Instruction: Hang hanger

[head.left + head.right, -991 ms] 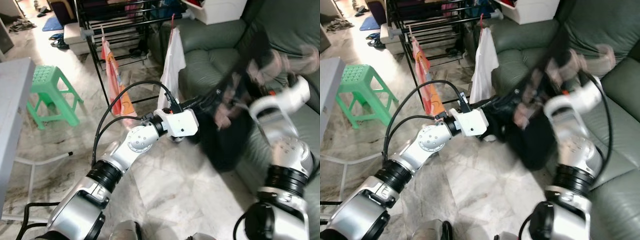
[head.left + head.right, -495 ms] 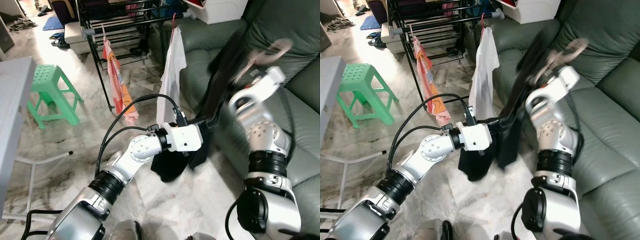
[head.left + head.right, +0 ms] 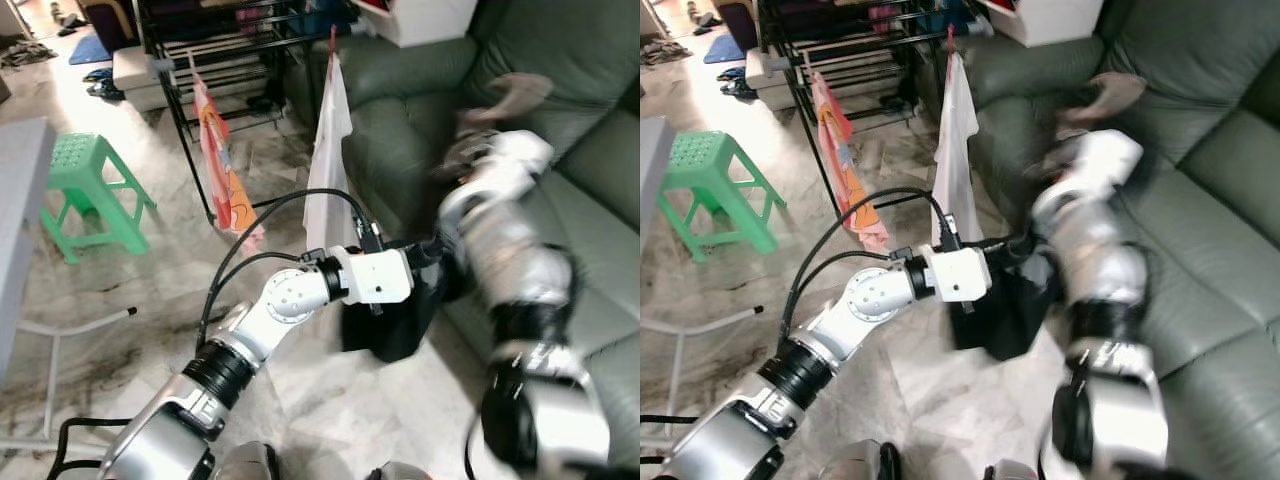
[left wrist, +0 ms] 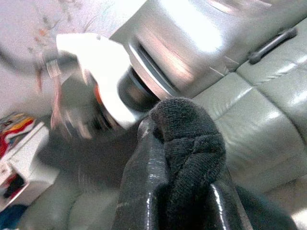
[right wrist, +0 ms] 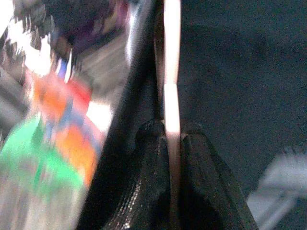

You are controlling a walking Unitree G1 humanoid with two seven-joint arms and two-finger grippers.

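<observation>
A black garment (image 3: 392, 322) hangs low in front of the sofa, bunched below my left wrist. In the left wrist view my left gripper (image 4: 180, 139) is shut on a fold of this black cloth (image 4: 184, 158). My right arm (image 3: 495, 215) is raised over the sofa and blurred. In the right wrist view my right gripper (image 5: 171, 132) is shut on a thin pale hanger (image 5: 171, 57), with dark cloth behind it. A pale, blurred hanger end (image 3: 508, 92) shows above the right arm.
A black drying rack (image 3: 225, 45) stands at the back, with a white shirt (image 3: 328, 130) and an orange-pink cloth (image 3: 220, 170) hanging on it. A green sofa (image 3: 590, 240) is at the right. A green stool (image 3: 85, 190) and a grey table edge (image 3: 15, 210) are at the left.
My right arm has moved left, towards my left gripper, with the hanger. The black garment now hangs lower and more bunched under my left gripper. The camera has shifted a little.
</observation>
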